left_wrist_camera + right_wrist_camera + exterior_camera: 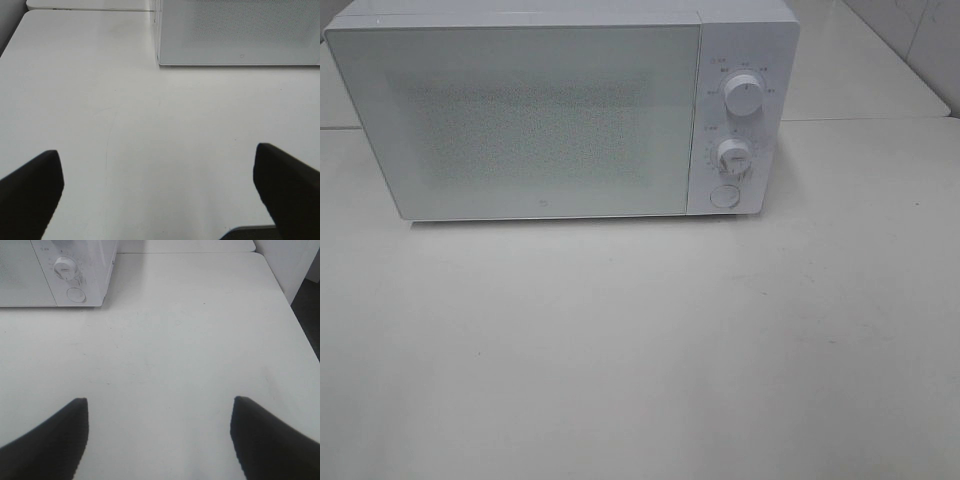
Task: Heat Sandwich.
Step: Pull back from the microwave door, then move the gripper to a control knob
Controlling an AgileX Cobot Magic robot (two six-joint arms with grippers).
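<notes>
White table [640, 350]; white microwave [520, 120] at its far edge, door [510, 130] shut, two knobs [744, 96] and a round button [724, 195] on its right panel. Over the table the left gripper [157, 152] and right gripper [160, 401] are both spread wide, empty. No sandwich in any view, maybe behind the door, cannot tell, so looks unknown. Probably light, soft, easily squashed: pinch gently across the crust edges.
</notes>
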